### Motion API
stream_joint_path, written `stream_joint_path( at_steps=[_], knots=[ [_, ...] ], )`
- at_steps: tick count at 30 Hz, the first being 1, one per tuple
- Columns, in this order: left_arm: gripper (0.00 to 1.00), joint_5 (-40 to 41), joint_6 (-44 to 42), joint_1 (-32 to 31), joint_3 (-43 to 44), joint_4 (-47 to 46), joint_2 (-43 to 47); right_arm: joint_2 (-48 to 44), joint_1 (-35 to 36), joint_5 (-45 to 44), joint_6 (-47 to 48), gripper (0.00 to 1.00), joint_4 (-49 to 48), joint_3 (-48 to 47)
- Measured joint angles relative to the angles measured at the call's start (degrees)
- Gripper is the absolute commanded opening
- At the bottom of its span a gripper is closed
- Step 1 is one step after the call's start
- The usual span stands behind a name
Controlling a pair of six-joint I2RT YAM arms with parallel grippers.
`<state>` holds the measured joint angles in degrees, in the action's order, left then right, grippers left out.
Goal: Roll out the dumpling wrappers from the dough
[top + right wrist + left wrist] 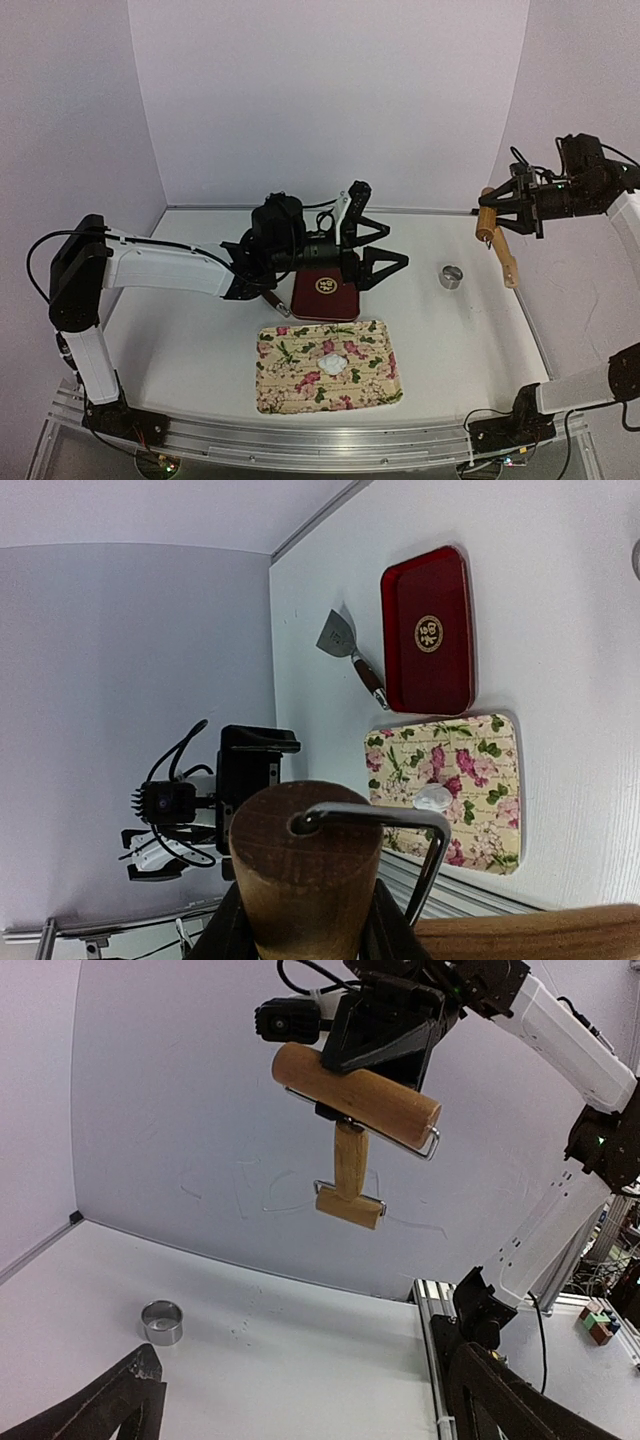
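Left arm stretches to mid-table, left gripper (383,226) gaping empty by the red tray (325,302). At three o'clock, the raised right gripper (503,212) clamps the rolling pin (499,243).

Even soft light, faint shadows, wide-angle distortion

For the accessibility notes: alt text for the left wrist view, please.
The right arm grips a wooden two-headed rolling pin in its jaws, in mid-air. Below, a small metal ring stands on the white table; the left arm's own open jaws frame the bottom edge.
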<state>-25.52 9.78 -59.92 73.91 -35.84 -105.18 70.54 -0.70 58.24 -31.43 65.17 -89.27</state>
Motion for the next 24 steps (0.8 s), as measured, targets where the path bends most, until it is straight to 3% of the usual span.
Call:
stream_joint_path(
  at_steps=[15,24],
  knots=[
    [1.00,2.9,-3.7,0.0,0.8,-2.8,-3.2,10.9,17.4,-5.7,-6.1,0.00,-6.5,-7.6],
    [1.00,7.7,-10.0,0.1,1.6,-3.2,-3.4,15.7,22.6,-5.5,-7.2,0.00,-7.5,-12.6]
  ],
)
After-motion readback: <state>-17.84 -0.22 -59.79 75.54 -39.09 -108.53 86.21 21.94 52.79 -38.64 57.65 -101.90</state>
